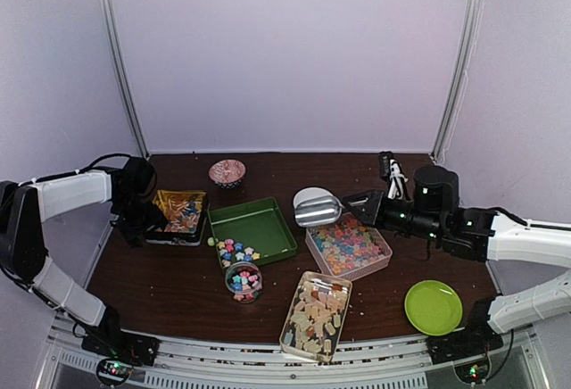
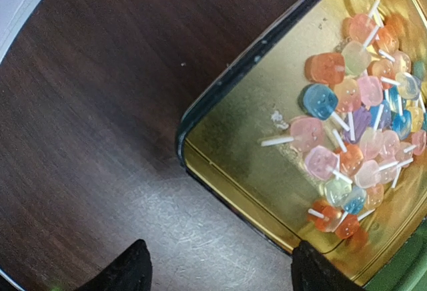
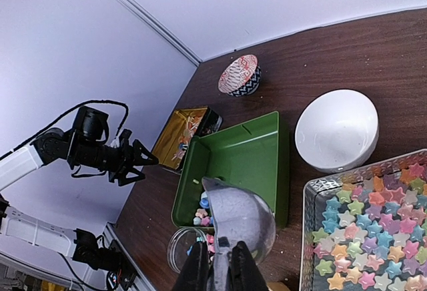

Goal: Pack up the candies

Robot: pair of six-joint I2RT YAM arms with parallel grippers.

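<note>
Dipping next, I reckon: right hand (image 3: pixel 220 271), clamped on the scoop (image 3: pixel 239 216), should enter the star candies (image 3: pixel 363 237) shallow and level; left hand (image 2: pixel 223 274) wide open, empty, over the gold tin (image 2: pixel 247 171).

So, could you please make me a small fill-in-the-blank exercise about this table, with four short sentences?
1. The right pincer is shut on a metal ____.
2. The candies in the clear box are shaped like ____.
3. The left pincer, above the corner of a tin, has its jaws ____.
4. The round plate is coloured ____.

Missing words: scoop; stars; open; green.
</note>
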